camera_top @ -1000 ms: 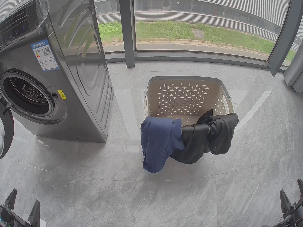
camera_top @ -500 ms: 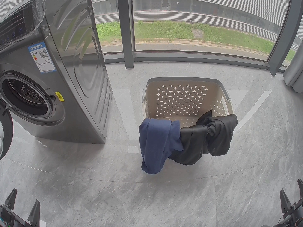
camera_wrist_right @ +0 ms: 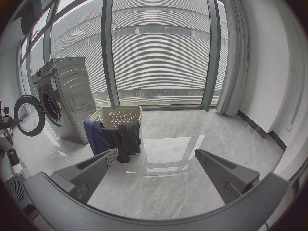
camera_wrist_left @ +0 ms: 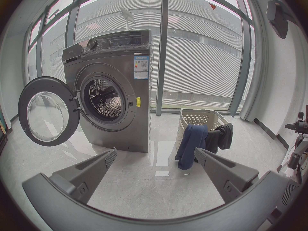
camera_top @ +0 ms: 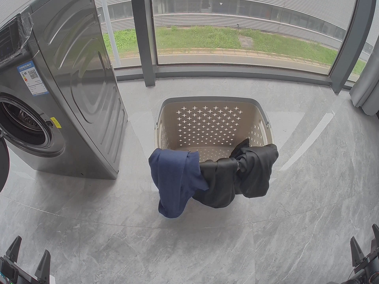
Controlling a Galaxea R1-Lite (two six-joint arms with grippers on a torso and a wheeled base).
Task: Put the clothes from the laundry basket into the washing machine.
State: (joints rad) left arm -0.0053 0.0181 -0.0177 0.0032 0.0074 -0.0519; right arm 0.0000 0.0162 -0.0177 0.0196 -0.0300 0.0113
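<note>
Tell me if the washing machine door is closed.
No, the washing machine door stands swung wide open, leaving the drum exposed.

Head camera swung right over the last second, mostly in the final half. The whole frame slid left: a camera move, not the things moving. The grey front-loading washing machine [camera_top: 75,83] ended up against the left edge of the view. Its control panel and round drum opening got partly cut off, and less of its open dark door [camera_top: 3,166] showed. The beige star-perforated plastic laundry basket [camera_top: 213,119], with the dark blue garment [camera_top: 173,178] and black garment [camera_top: 241,172] over its near rim, landed closer to frame centre. A thin pale vertical lamp pole outside the window came into view beside the machine's top corner.
</note>
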